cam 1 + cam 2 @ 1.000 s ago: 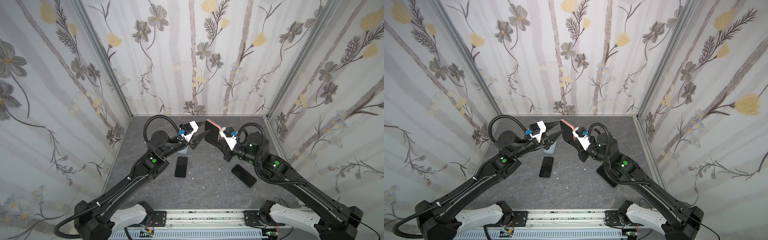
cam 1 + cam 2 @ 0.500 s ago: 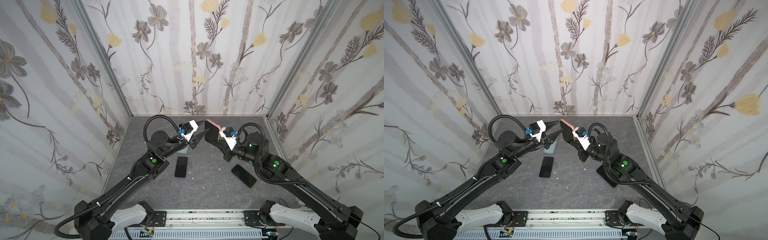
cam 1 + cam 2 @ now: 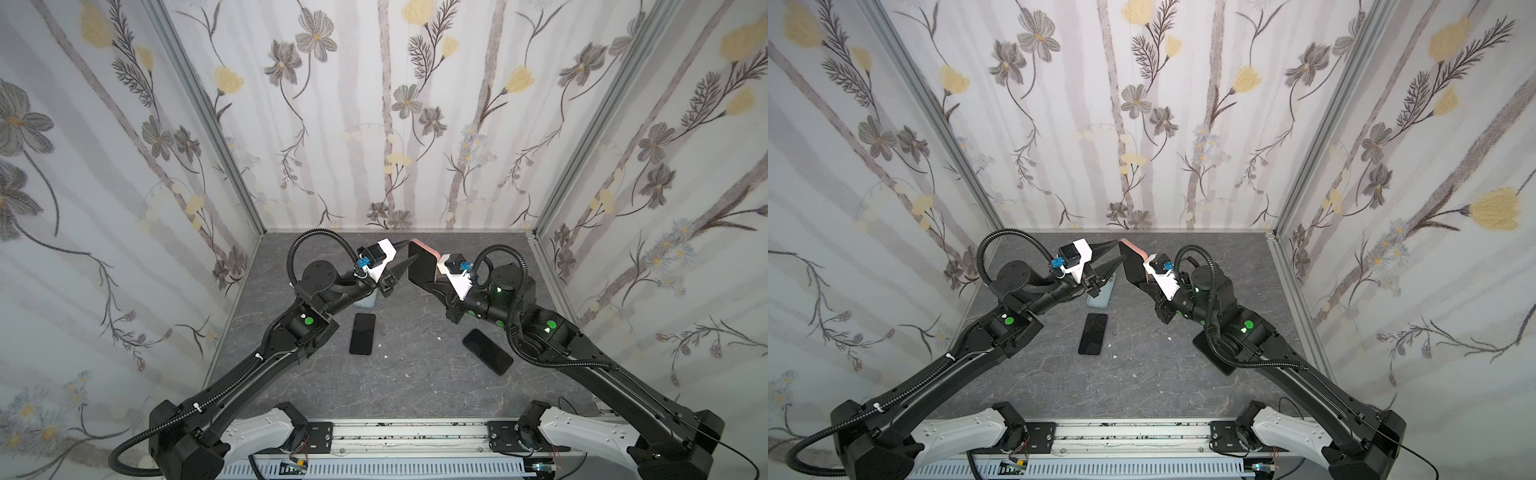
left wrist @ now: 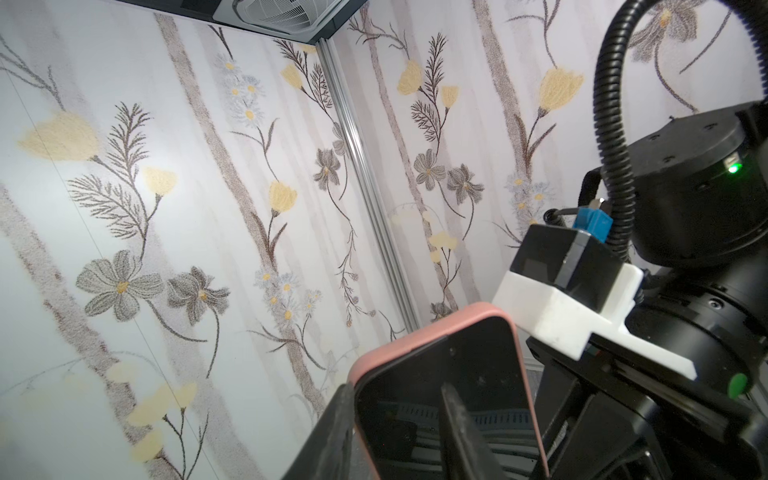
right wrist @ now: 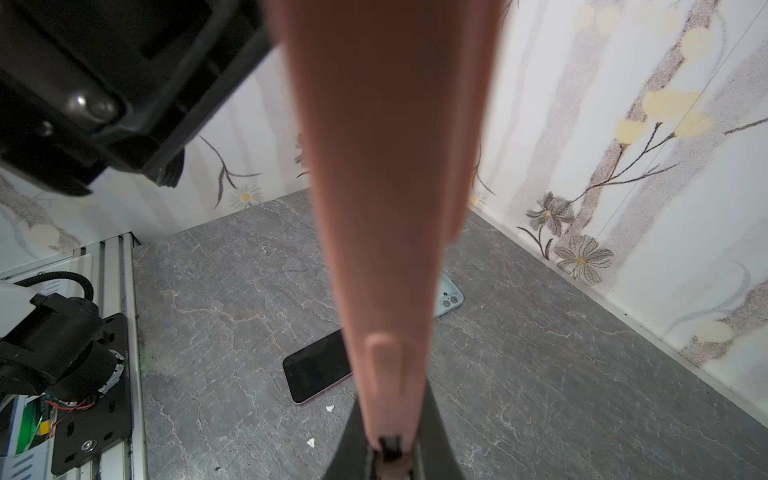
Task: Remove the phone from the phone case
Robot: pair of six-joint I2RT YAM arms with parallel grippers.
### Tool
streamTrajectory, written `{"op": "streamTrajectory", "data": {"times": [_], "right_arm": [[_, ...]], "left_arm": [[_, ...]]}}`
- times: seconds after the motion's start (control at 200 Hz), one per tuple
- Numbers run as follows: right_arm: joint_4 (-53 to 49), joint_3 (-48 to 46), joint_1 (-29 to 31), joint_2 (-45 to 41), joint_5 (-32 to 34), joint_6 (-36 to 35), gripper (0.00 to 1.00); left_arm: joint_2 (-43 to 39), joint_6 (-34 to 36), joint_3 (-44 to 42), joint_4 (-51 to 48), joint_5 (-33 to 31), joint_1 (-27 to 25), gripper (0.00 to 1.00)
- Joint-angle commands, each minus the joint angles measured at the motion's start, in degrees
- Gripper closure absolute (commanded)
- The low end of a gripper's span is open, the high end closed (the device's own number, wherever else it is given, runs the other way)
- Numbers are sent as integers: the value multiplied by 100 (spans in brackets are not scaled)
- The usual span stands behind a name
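Right hand [image 5: 390, 455]: clenched on pink phone case [image 4: 419, 332], phone [image 4: 478, 365] inside.
Left hand [image 3: 408, 251]: fingers [image 4: 457, 428] astride upper corner; grip cannot tell.

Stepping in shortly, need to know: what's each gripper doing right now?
Left gripper: open, jaws astride the top corner of the cased phone.
Right gripper: shut on the cased phone's lower end.

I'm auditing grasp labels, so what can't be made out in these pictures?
- Light blue phone: partly under the left arm in both top views; the pink case covers most of it in the right wrist view.
- Left gripper: touching the case or not, unclear in any view.
- Right gripper fingers: cut off by the right wrist view's edge.
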Motion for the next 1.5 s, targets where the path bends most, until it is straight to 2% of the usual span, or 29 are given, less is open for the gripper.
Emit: {"op": "streamTrajectory", "data": {"times": [0.0,0.305,0.659,1.019,1.499], "right_arm": [[251,85,-2,21,-80,-74,100],[209,117,7,59,-183,-141,100],[66,296,76,184,-247,-268,100],[-37,479,147,305,-541,-470,100],[-198,569,148,295,-879,-677,100]], "left_arm": [[20,55,56,101,133,2,66],[55,63,39,101,135,1,67],[184,46,-31,57,306,4,77],[318,61,-23,-187,609,15,77],[371,-58,261,-784,1746,95,75]]}}
